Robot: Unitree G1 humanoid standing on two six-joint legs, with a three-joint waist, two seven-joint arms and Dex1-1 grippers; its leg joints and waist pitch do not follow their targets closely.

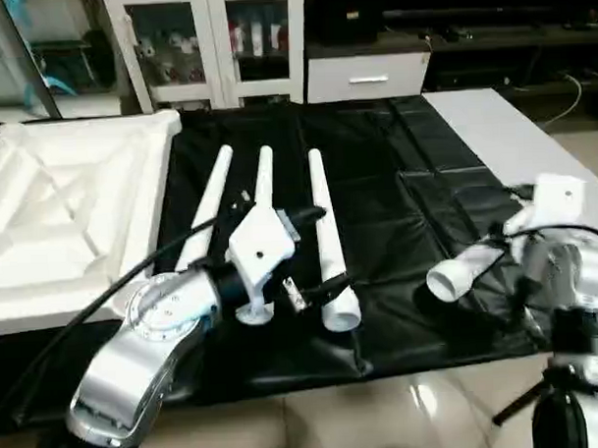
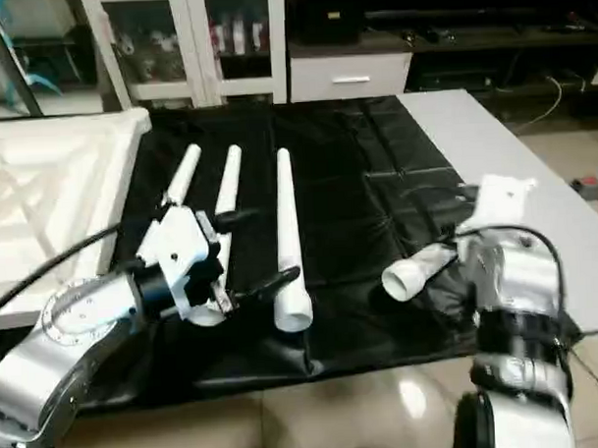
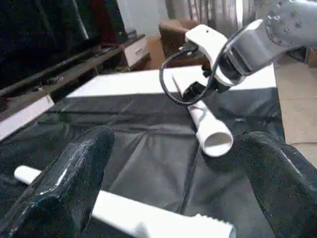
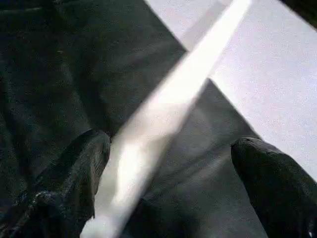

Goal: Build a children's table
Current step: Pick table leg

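From my head: the table top [image 1: 63, 213] lies left on black cloth [image 1: 417, 220], three legs [image 2: 288, 234] beside it. Left wrist: my left claw [image 3: 173, 183] gapes. Right wrist: my right claw [image 4: 168, 178], spread, straddles the fourth leg [image 4: 148, 148]; I should centre before closing.

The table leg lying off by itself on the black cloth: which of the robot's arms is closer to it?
The right. Its right gripper hangs directly over the lone leg, fingers open on either side. The left gripper is across the black cloth, over the three other legs.
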